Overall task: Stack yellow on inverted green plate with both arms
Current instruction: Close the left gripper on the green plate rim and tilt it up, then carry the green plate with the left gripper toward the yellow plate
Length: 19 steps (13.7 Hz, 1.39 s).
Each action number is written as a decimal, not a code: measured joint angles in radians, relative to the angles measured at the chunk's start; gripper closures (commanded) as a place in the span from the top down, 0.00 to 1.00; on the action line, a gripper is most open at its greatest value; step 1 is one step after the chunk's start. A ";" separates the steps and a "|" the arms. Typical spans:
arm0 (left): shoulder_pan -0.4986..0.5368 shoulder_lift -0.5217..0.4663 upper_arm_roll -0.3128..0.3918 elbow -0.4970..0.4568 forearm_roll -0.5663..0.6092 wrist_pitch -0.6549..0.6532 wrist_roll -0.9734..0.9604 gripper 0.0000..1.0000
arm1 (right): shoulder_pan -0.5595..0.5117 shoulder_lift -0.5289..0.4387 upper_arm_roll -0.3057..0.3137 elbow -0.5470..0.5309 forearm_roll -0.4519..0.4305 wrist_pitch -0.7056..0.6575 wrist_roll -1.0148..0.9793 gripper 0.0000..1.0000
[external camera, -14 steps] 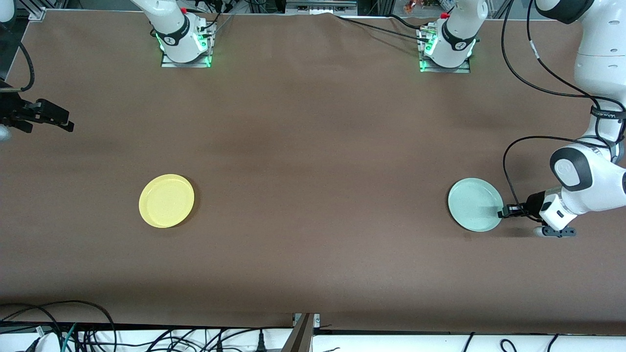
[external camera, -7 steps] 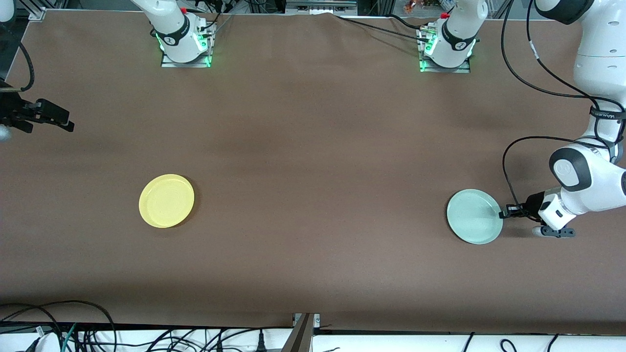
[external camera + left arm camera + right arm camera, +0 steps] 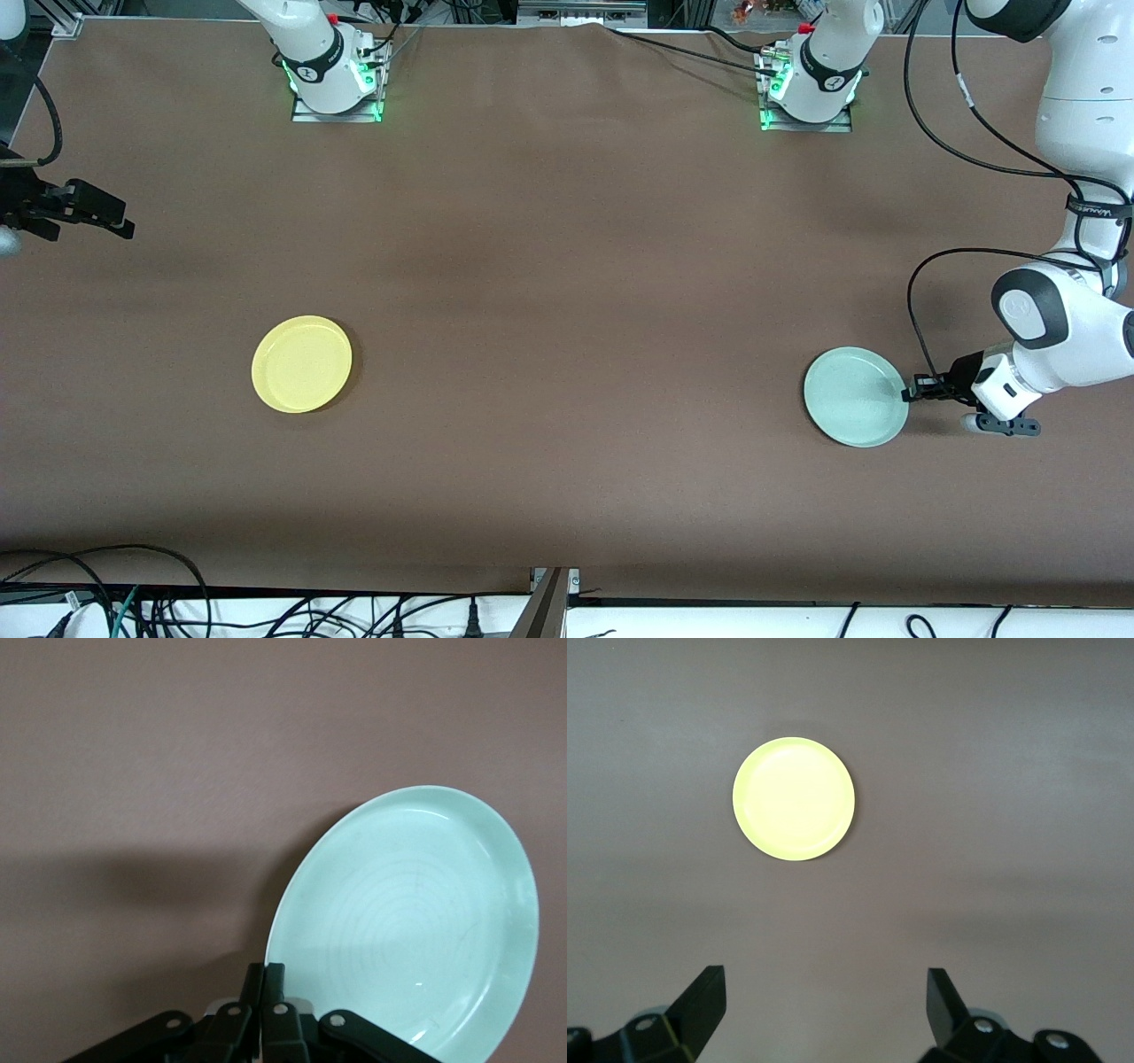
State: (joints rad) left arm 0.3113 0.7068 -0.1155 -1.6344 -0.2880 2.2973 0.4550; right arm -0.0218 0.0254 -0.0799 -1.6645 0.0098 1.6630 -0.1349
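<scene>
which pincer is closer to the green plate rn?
Left. The left pincer is shut on the green plate's rim, at the left arm's end of the table. The right pincer waits open, high over the right arm's end.

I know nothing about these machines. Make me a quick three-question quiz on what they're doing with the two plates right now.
1. True or false: the left tool is shut on the rim of the green plate.
2. The right tool is: A) holding the yellow plate; B) open, waiting up in the air at the right arm's end of the brown table; C) resting on the green plate.
3. Fill in: the yellow plate lies flat on the ____, touched by nothing.

Key: 1 true; 2 B; 3 table.
</scene>
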 measured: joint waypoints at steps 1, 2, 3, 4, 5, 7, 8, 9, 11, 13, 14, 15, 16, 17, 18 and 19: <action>-0.010 -0.011 0.000 0.002 0.000 -0.002 0.000 0.00 | 0.000 0.000 0.000 0.000 0.000 0.000 0.000 1.00; -0.018 -0.021 0.000 0.004 0.000 -0.007 -0.001 0.00 | 0.000 0.000 0.000 0.000 0.000 0.000 0.000 1.00; -0.022 -0.031 0.000 0.006 0.000 -0.013 -0.001 0.00 | 0.000 0.000 0.000 0.000 0.000 0.000 0.000 1.00; -0.026 -0.038 -0.001 0.008 0.000 -0.022 -0.001 0.00 | 0.000 0.000 0.000 0.000 0.000 0.000 0.000 1.00; -0.031 -0.044 -0.001 0.012 0.000 -0.028 -0.001 0.00 | 0.000 0.000 0.000 0.000 0.000 0.000 0.000 1.00; -0.040 -0.052 -0.001 0.017 0.000 -0.032 -0.001 0.00 | 0.000 0.000 0.000 0.000 0.000 0.000 0.001 1.00; -0.046 -0.056 -0.002 0.018 0.000 -0.033 0.000 0.00 | 0.000 0.000 -0.001 0.000 0.000 -0.001 0.001 1.00; -0.057 -0.061 -0.002 0.020 0.000 -0.033 0.000 0.00 | 0.000 0.000 -0.001 0.000 0.000 -0.004 0.001 1.00; -0.093 -0.075 -0.003 0.025 0.000 -0.033 0.000 0.00 | 0.000 0.000 -0.001 0.000 0.000 -0.009 0.001 1.00; -0.139 -0.096 -0.003 0.042 0.036 -0.033 -0.011 0.00 | 0.000 0.000 -0.001 0.000 0.000 -0.009 0.001 1.00; -0.159 -0.105 -0.004 0.057 0.073 -0.033 -0.021 0.00 | 0.000 0.000 -0.001 0.000 0.000 -0.009 0.001 1.00; -0.179 -0.112 -0.004 0.074 0.109 -0.033 -0.030 0.00 | 0.000 0.000 -0.001 0.000 0.000 -0.010 0.001 1.00; -0.200 -0.115 -0.005 0.093 0.138 -0.033 -0.039 0.00 | 0.000 0.000 -0.001 0.000 0.000 -0.011 0.001 1.00; -0.223 -0.116 -0.005 0.108 0.161 -0.033 -0.047 0.00 | 0.000 0.000 -0.001 0.000 0.000 -0.011 0.001 1.00; -0.250 -0.116 -0.004 0.120 0.189 -0.033 -0.065 0.00 | 0.000 0.000 -0.001 0.000 0.000 -0.011 0.001 1.00; -0.283 -0.116 -0.003 0.128 0.229 -0.032 -0.096 0.00 | 0.000 0.000 -0.001 0.000 0.000 -0.012 0.001 1.00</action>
State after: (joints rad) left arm 0.0278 0.5907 -0.1189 -1.5059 -0.0593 2.2650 0.3586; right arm -0.0219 0.0254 -0.0804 -1.6646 0.0100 1.6514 -0.1337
